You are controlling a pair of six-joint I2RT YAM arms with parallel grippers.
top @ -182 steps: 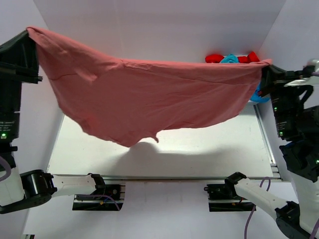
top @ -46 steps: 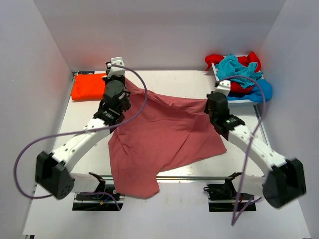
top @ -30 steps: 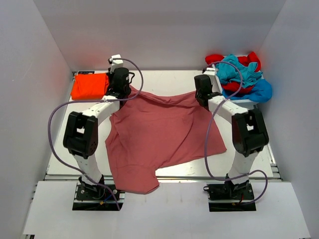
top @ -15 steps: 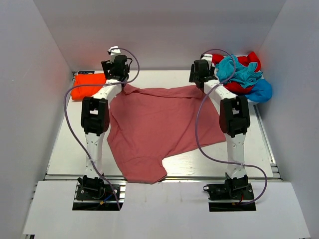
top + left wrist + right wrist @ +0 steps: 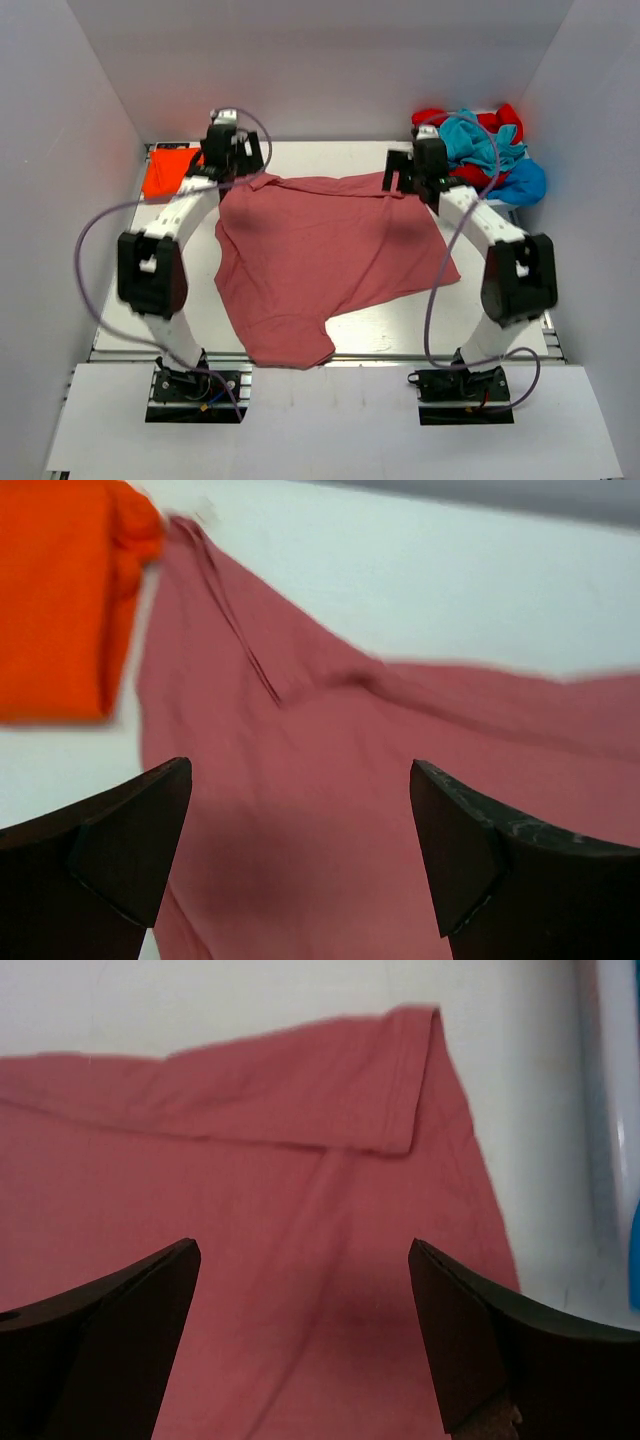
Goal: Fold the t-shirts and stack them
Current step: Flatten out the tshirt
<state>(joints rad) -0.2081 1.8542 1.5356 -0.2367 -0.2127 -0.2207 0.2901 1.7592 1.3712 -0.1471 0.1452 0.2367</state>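
Note:
A dusty pink-red t-shirt (image 5: 320,260) lies spread across the table, its far edge near the back and its lower part reaching the near edge. My left gripper (image 5: 240,168) hovers over the shirt's far left corner, open and holding nothing. In the left wrist view the gripper (image 5: 300,850) has only pink cloth (image 5: 380,780) below its spread fingers. My right gripper (image 5: 400,180) is open above the far right corner. The right wrist view shows this gripper (image 5: 300,1340) over the cloth (image 5: 300,1190) and a folded hem. A folded orange t-shirt (image 5: 165,172) (image 5: 60,600) lies at the back left.
A loose pile of red, teal and blue t-shirts (image 5: 480,150) sits on a white tray (image 5: 500,203) at the back right; a blue bit (image 5: 634,1260) shows at the right wrist view's edge. White walls enclose the table on three sides.
Both grippers have opened and let go of the pink-red shirt's far corners. The shirt now lies flat, and both arms have moved down and inward.

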